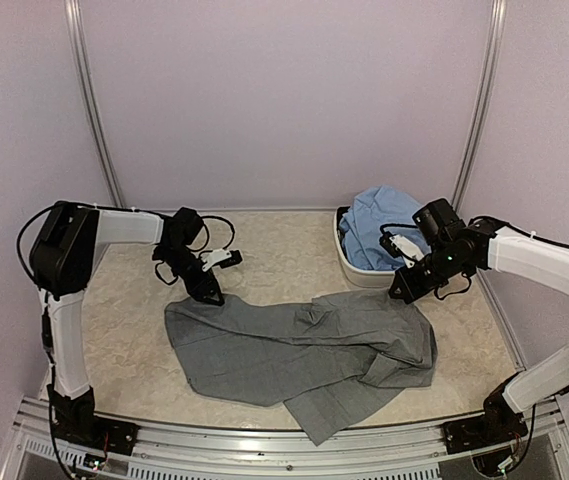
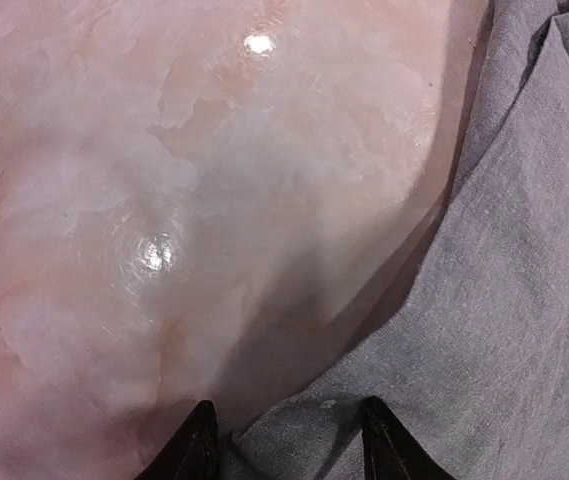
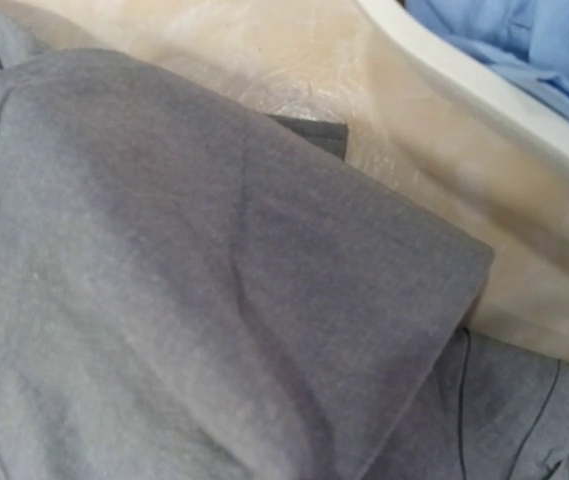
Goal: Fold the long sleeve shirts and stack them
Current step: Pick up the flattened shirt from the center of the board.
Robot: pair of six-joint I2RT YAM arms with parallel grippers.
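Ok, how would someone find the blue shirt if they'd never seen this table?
Look to the far right corner of the table, where a white basin sits. The light blue shirt is bunched up inside it. The other shirt is grey and lies spread on the tabletop, outside the basin.

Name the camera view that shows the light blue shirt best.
Top external: most of the light blue shirt shows, bunched in the white basin. Right wrist catches only a corner beyond the basin rim; left wrist shows none.
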